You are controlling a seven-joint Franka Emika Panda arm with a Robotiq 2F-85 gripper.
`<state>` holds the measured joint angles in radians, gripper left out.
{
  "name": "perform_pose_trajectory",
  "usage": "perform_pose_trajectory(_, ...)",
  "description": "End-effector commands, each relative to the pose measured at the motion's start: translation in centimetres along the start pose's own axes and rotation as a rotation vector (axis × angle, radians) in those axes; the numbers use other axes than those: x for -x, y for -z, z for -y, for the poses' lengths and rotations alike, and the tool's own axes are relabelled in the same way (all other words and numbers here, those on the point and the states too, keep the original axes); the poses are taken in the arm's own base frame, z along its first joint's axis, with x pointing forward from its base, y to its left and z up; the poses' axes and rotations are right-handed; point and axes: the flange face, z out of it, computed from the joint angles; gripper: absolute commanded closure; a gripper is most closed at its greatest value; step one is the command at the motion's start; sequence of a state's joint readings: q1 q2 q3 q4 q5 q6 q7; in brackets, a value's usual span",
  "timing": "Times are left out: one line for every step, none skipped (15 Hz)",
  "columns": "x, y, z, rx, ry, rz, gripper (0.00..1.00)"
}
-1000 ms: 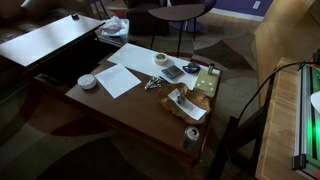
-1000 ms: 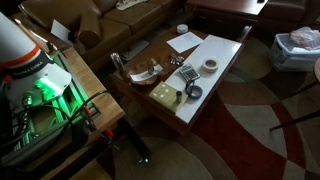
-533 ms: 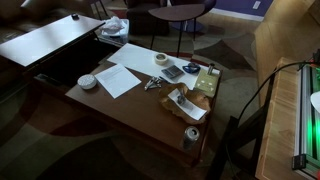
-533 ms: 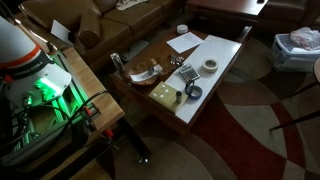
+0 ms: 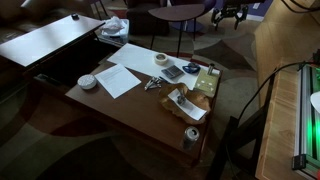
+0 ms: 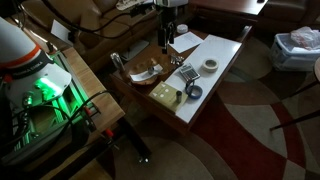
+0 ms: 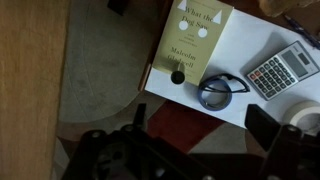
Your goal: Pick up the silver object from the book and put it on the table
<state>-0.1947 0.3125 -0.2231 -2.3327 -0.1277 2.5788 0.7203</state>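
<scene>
Home living room: brown sofa (image 6: 120,30), patterned rug (image 6: 265,120), low wooden table (image 5: 120,105).

The arm (image 6: 168,8) hangs from above, gripper (image 6: 163,40) pointing straight down — jaws spread wide apart.

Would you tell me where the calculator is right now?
In the wrist view, the calculator lies at the right edge, right of the book and just above the tape roll.

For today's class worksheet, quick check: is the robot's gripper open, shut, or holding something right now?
Gripper: open, holding nothing; in the wrist view its jaws stand wide apart.
</scene>
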Motion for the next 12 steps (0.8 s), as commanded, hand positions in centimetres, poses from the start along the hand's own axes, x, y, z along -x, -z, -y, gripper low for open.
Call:
perform_pose_trajectory(-0.1,-0.7,0.2,0.007,-0.008,0.013,0.0)
perform_pose_trajectory(-0.2,-0.8,0.4,0.01,-0.01,0.02,0.0)
perform_pose_trajectory(-0.2,-0.8,0.6,0.01,-0.011,0.022,0.0)
perform_pose_trajectory(-0.3,-0.6,0.7,0.009,-0.012,0.022,0.0)
perform_pose_trajectory(-0.3,-0.5,0.8,0.008,-0.012,0.022,0.0)
perform_pose_trajectory(-0.4,-0.5,0.8,0.008,-0.013,0.022,0.0)
perform_pose_trajectory(-0.4,-0.5,0.8,0.008,-0.013,0.022,0.0)
perform_pose_trajectory(-0.8,-1.0,1.4,-0.006,-0.033,0.004,0.0)
perform_pose_trajectory(-1.4,-1.9,2.1,-0.024,-0.043,0.006,0.0)
perform_pose_trajectory(-2.0,-2.7,2.5,-0.03,-0.048,-0.001,0.0)
perform_pose_trajectory(-2.9,-4.1,2.9,-0.034,-0.056,-0.018,0.0)
perform_pose_trajectory(-3.4,-5.1,3.2,-0.043,-0.048,-0.007,0.0)
